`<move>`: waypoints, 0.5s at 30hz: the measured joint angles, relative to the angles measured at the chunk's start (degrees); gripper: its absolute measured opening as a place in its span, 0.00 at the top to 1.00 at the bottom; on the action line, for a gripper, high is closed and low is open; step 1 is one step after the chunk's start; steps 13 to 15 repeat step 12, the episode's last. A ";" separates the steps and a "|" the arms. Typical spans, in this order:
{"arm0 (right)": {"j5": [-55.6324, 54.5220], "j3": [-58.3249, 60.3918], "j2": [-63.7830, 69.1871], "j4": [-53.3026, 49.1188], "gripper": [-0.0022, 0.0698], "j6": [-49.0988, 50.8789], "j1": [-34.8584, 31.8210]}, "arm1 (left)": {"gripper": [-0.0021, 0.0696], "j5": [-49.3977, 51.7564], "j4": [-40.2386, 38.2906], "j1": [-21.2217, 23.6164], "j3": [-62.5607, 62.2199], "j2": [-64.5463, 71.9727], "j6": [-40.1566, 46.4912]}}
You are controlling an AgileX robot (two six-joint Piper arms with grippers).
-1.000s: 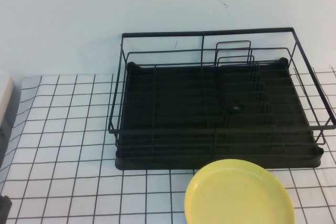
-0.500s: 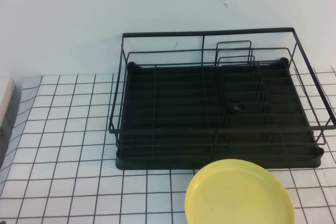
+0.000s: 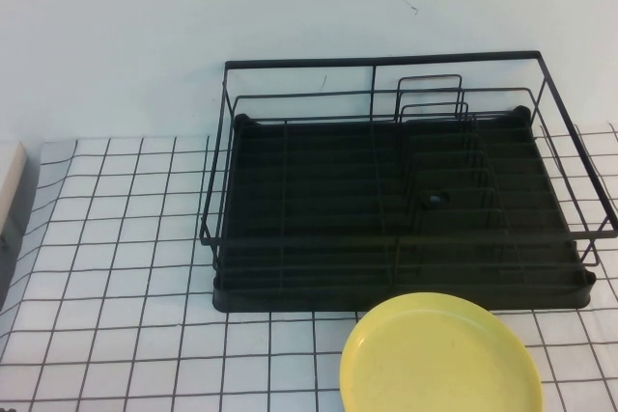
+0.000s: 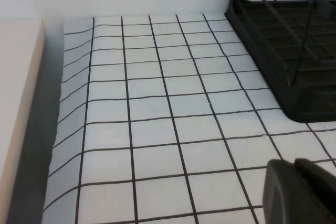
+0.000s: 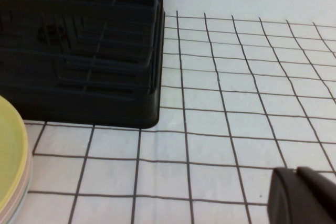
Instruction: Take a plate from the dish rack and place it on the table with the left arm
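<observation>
The yellow plate (image 3: 439,359) lies flat on the white gridded table (image 3: 116,238), just in front of the black wire dish rack (image 3: 396,190), near its right half. The rack holds no plates. Neither arm shows in the high view. In the left wrist view my left gripper (image 4: 294,163) is shut and empty, low over bare table left of the rack (image 4: 283,51). In the right wrist view my right gripper (image 5: 296,170) is shut and empty over the table right of the rack (image 5: 79,51); the plate's edge (image 5: 9,156) shows there with a paler layer under it.
A beige block (image 3: 8,180) stands at the table's far left edge; it also shows in the left wrist view (image 4: 16,103). A pale wall runs behind the rack. Bare gridded table lies left of the rack and plate.
A dark part of the left arm at the high view's bottom left corner has slid down out of that view. The plate and rack have not moved.
</observation>
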 joint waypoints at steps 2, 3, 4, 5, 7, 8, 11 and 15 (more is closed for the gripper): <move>0.00 0.00 0.00 0.00 0.97 0.00 0.00 | 0.98 0.11 -0.05 0.22 0.00 0.00 0.00; 0.00 0.00 0.00 0.00 0.97 0.00 0.00 | 0.98 0.11 -0.14 0.42 0.00 0.00 0.00; 0.00 0.00 0.00 0.00 0.97 0.00 0.00 | 0.98 0.11 -0.14 0.84 0.00 0.00 0.00; 0.00 0.00 0.00 0.00 0.97 0.00 0.00 | 0.98 0.11 -0.14 1.17 0.00 0.00 0.00; 0.00 0.00 0.00 0.00 0.97 0.00 0.00 | 0.98 0.11 -0.14 1.43 0.00 0.00 0.00; 0.00 0.00 0.00 0.00 0.97 0.00 0.00 | 0.98 0.11 -0.14 1.56 0.00 0.00 0.00; 0.00 0.00 0.00 0.00 0.97 0.00 0.00 | 0.98 0.11 -0.19 1.56 0.00 0.00 0.00; 0.00 0.00 0.00 0.00 0.97 0.00 0.00 | 0.98 0.11 -0.19 1.56 0.00 0.00 0.27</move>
